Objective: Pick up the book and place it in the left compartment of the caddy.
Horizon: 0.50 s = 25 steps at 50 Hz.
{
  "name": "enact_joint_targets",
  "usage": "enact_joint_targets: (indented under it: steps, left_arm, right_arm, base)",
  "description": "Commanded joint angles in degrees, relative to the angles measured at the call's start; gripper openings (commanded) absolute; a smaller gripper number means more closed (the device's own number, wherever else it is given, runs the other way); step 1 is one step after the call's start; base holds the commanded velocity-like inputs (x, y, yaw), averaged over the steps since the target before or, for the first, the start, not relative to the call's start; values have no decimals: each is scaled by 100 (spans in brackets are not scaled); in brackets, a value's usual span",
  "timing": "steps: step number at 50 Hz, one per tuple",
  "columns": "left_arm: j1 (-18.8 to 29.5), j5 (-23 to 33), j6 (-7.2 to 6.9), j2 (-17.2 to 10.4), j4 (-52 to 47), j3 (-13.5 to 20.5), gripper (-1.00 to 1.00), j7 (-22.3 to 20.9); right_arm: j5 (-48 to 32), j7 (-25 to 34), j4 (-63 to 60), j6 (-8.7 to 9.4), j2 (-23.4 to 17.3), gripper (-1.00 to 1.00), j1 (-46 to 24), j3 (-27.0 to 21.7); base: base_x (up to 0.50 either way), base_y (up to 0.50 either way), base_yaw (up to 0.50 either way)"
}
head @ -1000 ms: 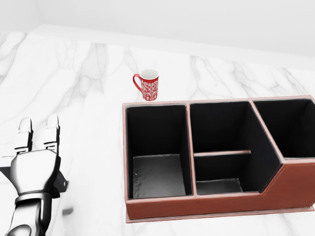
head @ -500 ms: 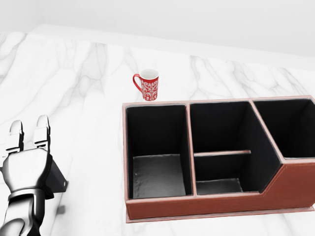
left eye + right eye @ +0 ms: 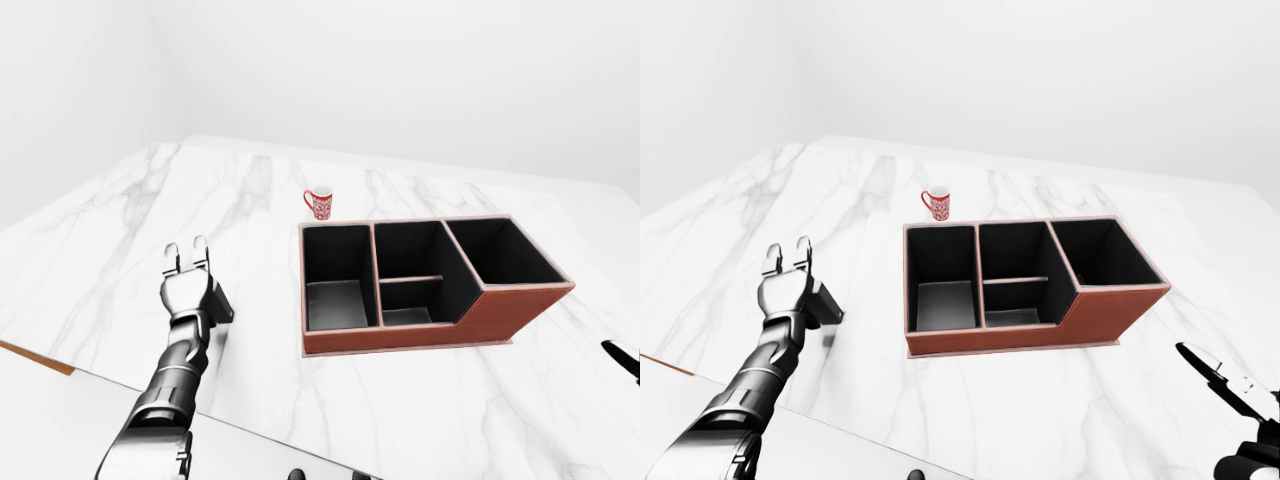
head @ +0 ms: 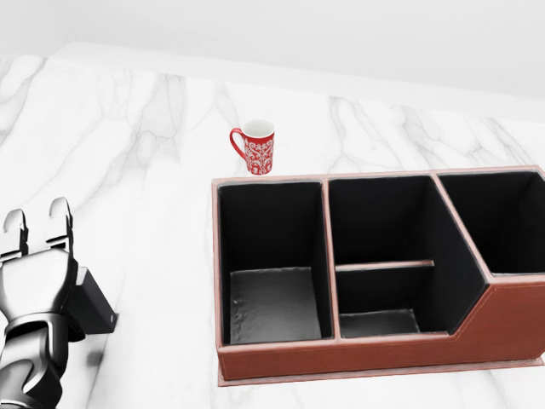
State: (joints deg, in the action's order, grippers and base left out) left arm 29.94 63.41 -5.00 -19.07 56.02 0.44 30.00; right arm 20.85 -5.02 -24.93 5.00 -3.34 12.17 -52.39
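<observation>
The book [image 4: 96, 308] is a dark slab lying on the marble at the head view's lower left, mostly hidden under my left hand. My left hand [image 4: 38, 218] rests over it with its fingers stretched out toward the top of the view, open, not closed round the book. To the right stands the brown caddy [image 4: 327, 180] with black lining. Its left compartment [image 4: 274, 294] holds nothing. My right hand [image 3: 1215, 372] shows at the lower right edge of the right-eye view, fingers spread, holding nothing, well away from the caddy.
A red-and-white patterned mug [image 4: 256, 146] stands just above the caddy's upper left corner. The marble table's near edge [image 3: 150, 385] runs across the bottom of the eye views. A white wall rises behind the table.
My left hand has slid left and slightly up in the head view, uncovering more of the book's right corner. Caddy and mug have not moved.
</observation>
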Motion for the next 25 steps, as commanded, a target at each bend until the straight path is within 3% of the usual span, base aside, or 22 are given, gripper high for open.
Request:
enact_joint_targets:
  steps: [1,14,16,25]
  left_arm:
    - [172,13,0,-100,-178,-32,100,0]
    - [752,136,0,-136,728,-96,100,0]
    - [975,228,0,-124,1072,-198,100,0]
    - [1158,347,0,-112,1613,-405,100,0]
  right_arm:
    - [-47,-9,76,0,-14,100,-15,38]
    - [-68,-13,76,0,3,100,1,61]
    - [-89,-6,112,0,9,100,-2,79]
    - [-80,-12,75,0,13,100,10,52]
  base:
    - [0,0,0]
    - [0,0,0]
    - [0,0,0]
    - [0,0,0]
